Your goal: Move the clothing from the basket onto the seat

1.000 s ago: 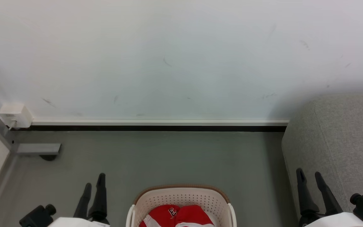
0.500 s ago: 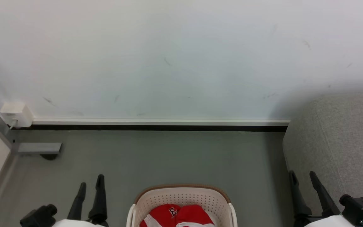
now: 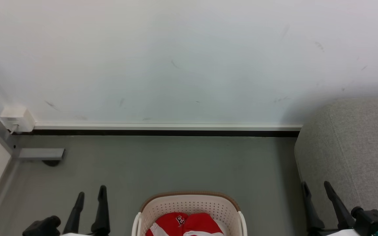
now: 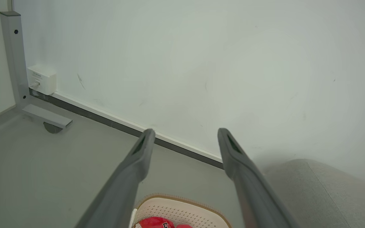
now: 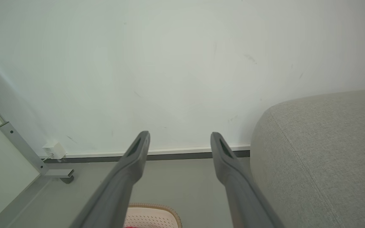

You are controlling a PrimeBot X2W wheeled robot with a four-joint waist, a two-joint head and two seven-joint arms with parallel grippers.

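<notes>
Prob. a test rm staged as a home corner: bare scuffed white wall (image 3: 176, 65), grey floor (image 3: 176, 164), metal frame leg (image 3: 41, 153), plus grey sofa (image 3: 356, 147) w/ laundry basket (image 3: 192, 206).

The left gripper (image 3: 91, 191) is seen at the lower left of the head view, its two long dark fingers (image 3: 101, 209) pointed up the frame and held well apart, empty. The right gripper (image 3: 315, 183) is seen at the lower right, likewise spread wide and empty, its fingers leaning slightly leftward toward the tips. In each wrist view the finger pair is shown parted in a wide V, tips free.
</notes>
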